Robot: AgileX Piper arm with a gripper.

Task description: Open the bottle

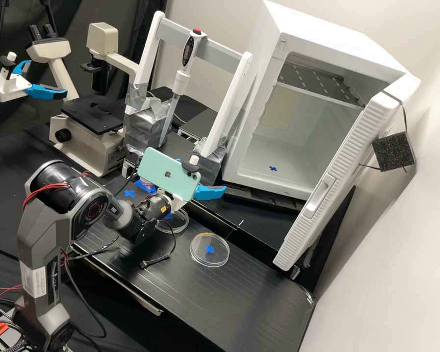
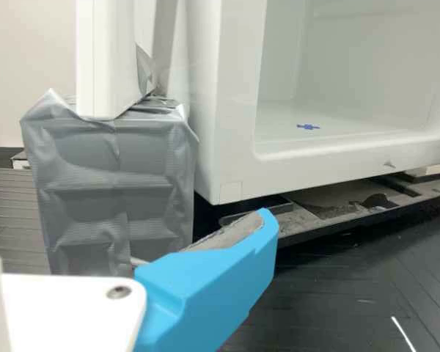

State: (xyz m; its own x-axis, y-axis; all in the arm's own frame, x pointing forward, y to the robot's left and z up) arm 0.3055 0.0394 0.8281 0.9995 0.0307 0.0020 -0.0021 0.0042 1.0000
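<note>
1. Locate the bottle [image 1: 144, 182] first. It is probably the small pinkish thing on the surface [image 1: 259, 298], part hidden behind the phone [image 1: 169, 174] mounted on the arm, so confirm its cap before committing to a grip.

2. The claw [image 1: 202, 174] has its blue fingers [image 1: 210, 192] spread apart, with the bottle outside them. Keep that spread for the approach; it should give room to pass either side of a cap.

3. The wrist view faces the white cabinet [image 2: 238, 172] and the taped block [image 2: 117, 191], away from the bottle. Swing the wrist round well above the surface, minding the pipette stand [image 1: 149, 49] and the shallow dish [image 1: 176, 222] near the wrist.

4. Come in centred over the cap, with the wrist's turning axis lined up with the bottle's. An off-centre approach could tip the bottle or push it along the surface.

5. Close on the cap alone, below its top edge and clear of the body, firmly enough not to slip.

6. If the cap is threaded, turn it in short, even strokes. Watch whether the body turns too; it may need bracing. Lift straight up only once the cap runs free.
</note>
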